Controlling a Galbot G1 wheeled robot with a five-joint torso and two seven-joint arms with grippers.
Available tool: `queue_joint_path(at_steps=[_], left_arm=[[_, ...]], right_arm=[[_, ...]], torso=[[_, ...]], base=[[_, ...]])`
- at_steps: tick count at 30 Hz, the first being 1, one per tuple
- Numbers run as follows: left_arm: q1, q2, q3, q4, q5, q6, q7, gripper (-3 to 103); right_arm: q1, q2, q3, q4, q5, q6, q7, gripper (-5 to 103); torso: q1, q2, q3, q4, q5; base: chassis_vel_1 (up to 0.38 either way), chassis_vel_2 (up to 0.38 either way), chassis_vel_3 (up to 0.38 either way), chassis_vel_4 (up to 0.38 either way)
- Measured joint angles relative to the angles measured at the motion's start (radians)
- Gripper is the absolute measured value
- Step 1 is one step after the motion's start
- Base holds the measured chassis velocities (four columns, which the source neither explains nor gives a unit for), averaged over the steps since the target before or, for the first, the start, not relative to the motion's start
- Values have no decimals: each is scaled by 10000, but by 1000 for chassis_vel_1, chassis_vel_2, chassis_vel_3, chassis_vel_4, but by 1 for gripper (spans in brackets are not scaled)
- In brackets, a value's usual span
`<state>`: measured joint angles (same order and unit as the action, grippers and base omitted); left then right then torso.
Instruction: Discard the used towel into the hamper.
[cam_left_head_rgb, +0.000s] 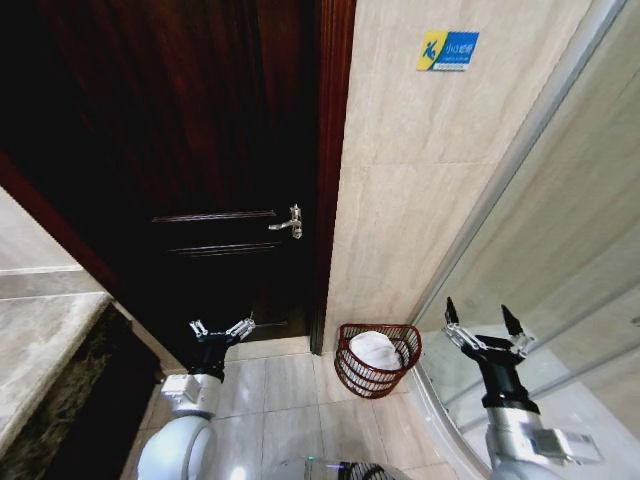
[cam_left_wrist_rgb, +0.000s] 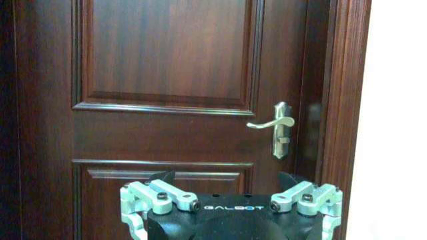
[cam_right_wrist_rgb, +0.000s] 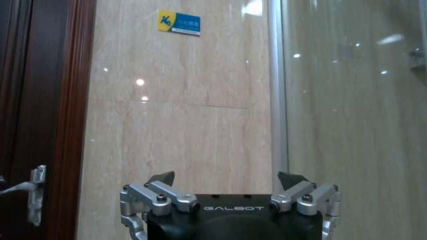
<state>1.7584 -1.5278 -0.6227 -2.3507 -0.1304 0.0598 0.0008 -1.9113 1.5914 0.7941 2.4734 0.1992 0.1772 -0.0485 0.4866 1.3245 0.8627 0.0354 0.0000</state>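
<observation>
The hamper (cam_left_head_rgb: 350, 368), a small round reddish-brown wire basket, stands on the tiled floor against the beige wall, between my two arms. A white towel (cam_left_head_rgb: 375, 349) lies bunched inside it. My left gripper (cam_left_head_rgb: 221, 329) is open and empty, held up in front of the dark wooden door, to the left of the hamper. My right gripper (cam_left_head_rgb: 486, 327) is open and empty too, raised to the right of the hamper beside the glass shower screen. The left gripper (cam_left_wrist_rgb: 227, 181) faces the door, and the right gripper (cam_right_wrist_rgb: 227, 179) faces the beige wall.
A dark wooden door (cam_left_head_rgb: 190, 150) with a metal lever handle (cam_left_head_rgb: 288, 224) fills the left. A stone counter edge (cam_left_head_rgb: 40, 350) is at far left. The curved glass shower screen (cam_left_head_rgb: 560, 250) bounds the right. Tiled floor (cam_left_head_rgb: 290, 400) lies in front.
</observation>
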Motion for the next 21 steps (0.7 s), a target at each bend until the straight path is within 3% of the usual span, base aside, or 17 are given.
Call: queue_joint_path(at_steps=[21], left_arm=[[0, 0, 0, 0, 0, 0, 0, 100]], right_arm=[[210, 3, 298, -407, 317, 139, -164, 100]], torso=[[0, 0, 0, 0, 0]], base=[[0, 0, 0, 0]])
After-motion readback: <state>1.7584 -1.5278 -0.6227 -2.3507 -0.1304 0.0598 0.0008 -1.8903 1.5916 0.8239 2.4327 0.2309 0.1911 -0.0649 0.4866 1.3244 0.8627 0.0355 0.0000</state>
